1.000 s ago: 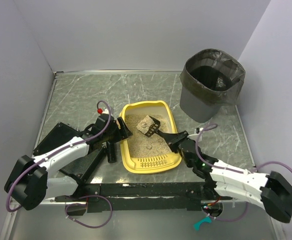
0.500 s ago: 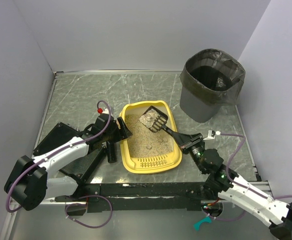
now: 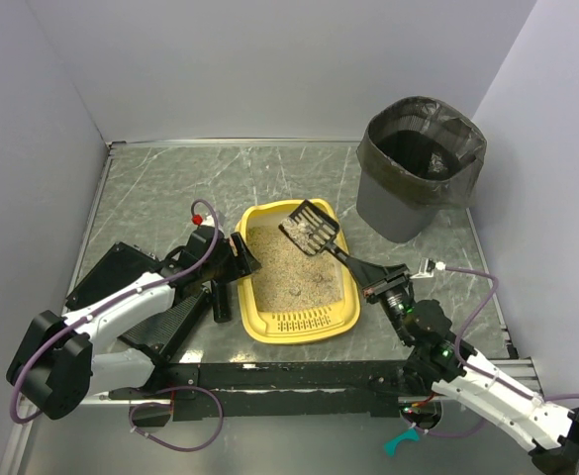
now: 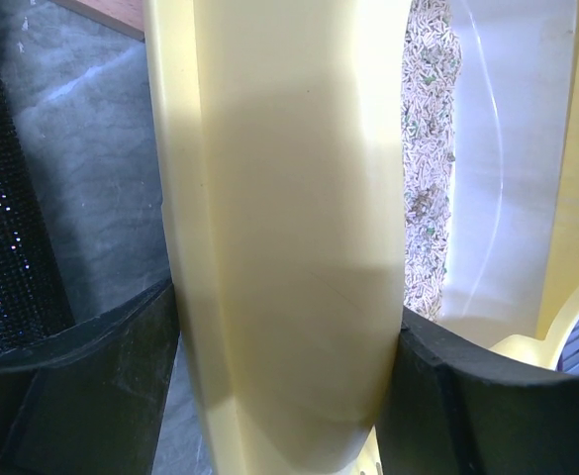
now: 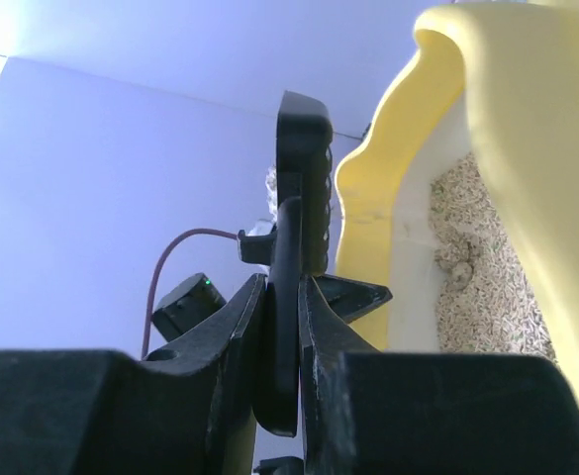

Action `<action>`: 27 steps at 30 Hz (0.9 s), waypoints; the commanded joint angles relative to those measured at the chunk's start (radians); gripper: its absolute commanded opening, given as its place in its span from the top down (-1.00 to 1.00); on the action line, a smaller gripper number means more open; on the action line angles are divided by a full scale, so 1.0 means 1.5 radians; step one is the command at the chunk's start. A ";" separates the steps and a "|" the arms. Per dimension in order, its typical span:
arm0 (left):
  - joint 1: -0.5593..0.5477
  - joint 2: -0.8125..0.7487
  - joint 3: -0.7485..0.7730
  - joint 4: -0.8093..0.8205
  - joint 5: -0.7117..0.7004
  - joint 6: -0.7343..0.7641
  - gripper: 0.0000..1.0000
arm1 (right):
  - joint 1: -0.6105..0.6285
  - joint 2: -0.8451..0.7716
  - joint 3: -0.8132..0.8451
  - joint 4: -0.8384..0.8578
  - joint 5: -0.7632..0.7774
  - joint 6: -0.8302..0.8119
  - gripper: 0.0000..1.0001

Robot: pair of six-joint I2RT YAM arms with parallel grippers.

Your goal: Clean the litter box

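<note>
The yellow litter box sits mid-table with beige litter inside and a slotted grille at its near end. My left gripper is part open around its left rim; the rim fills the left wrist view between the black fingers. My right gripper is shut on the handle of a black slotted scoop. The scoop head is lifted above the far end of the box and some litter lies on it. In the right wrist view the scoop stands edge-on between the fingers, beside the box's wall.
A dark grey round bin with a bag liner stands at the back right. A black mat or tray lies under the left arm. Grey walls close in the left, back and right sides.
My right gripper has lifted the scoop out of the litter and carried it toward the far end of the box; the right arm has swung back toward the near edge and raised. The left gripper has held still.
</note>
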 commanded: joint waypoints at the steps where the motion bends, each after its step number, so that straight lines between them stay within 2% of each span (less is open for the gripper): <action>1: 0.005 -0.019 0.032 0.066 0.010 0.021 -0.42 | -0.002 0.009 0.021 0.026 -0.029 -0.019 1.00; 2: 0.005 -0.019 0.030 0.069 0.009 0.018 -0.43 | -0.002 -0.007 0.038 -0.027 -0.024 -0.020 1.00; 6: 0.005 -0.017 0.018 0.099 0.031 0.008 -0.42 | -0.002 -0.026 0.020 0.000 -0.002 -0.028 1.00; 8: 0.005 -0.012 0.026 0.088 0.037 0.018 -0.42 | -0.003 -0.061 0.056 -0.091 0.006 -0.022 1.00; 9: 0.005 -0.011 0.027 0.087 0.035 0.021 -0.42 | -0.002 -0.073 0.059 -0.182 0.025 0.017 1.00; 10: 0.005 -0.010 0.024 0.090 0.028 0.021 -0.42 | -0.001 -0.083 0.046 -0.162 0.034 0.042 1.00; 11: 0.005 -0.009 0.023 0.093 0.027 0.017 -0.42 | -0.002 -0.085 -0.012 -0.108 0.025 0.043 1.00; 12: 0.006 -0.005 0.024 0.096 0.029 0.014 -0.42 | -0.002 -0.079 -0.035 0.020 0.010 0.050 1.00; 14: 0.005 0.000 0.031 0.085 0.043 0.018 -0.41 | -0.002 -0.062 -0.009 -0.026 -0.009 0.054 1.00; 16: 0.005 -0.002 0.034 0.078 0.038 0.024 -0.42 | -0.004 -0.054 0.041 -0.190 0.025 0.086 1.00; 17: 0.005 -0.003 0.030 0.085 0.027 0.022 -0.42 | -0.003 -0.042 0.046 -0.171 0.028 0.085 1.00; 19: 0.005 -0.003 0.026 0.087 0.029 0.018 -0.42 | -0.002 -0.030 0.042 -0.083 -0.019 0.000 1.00; 20: 0.006 -0.002 0.027 0.085 0.037 0.022 -0.42 | -0.003 -0.026 0.076 -0.112 -0.023 -0.027 1.00; 22: 0.005 -0.001 0.024 0.088 0.050 0.027 -0.42 | -0.004 -0.019 0.109 -0.241 0.027 0.033 1.00; 25: 0.006 0.003 0.025 0.080 0.043 0.027 -0.41 | -0.003 -0.016 0.062 -0.138 -0.004 0.030 1.00; 27: 0.006 0.000 0.026 0.078 0.048 0.029 -0.41 | -0.003 -0.026 0.057 -0.147 0.017 0.057 1.00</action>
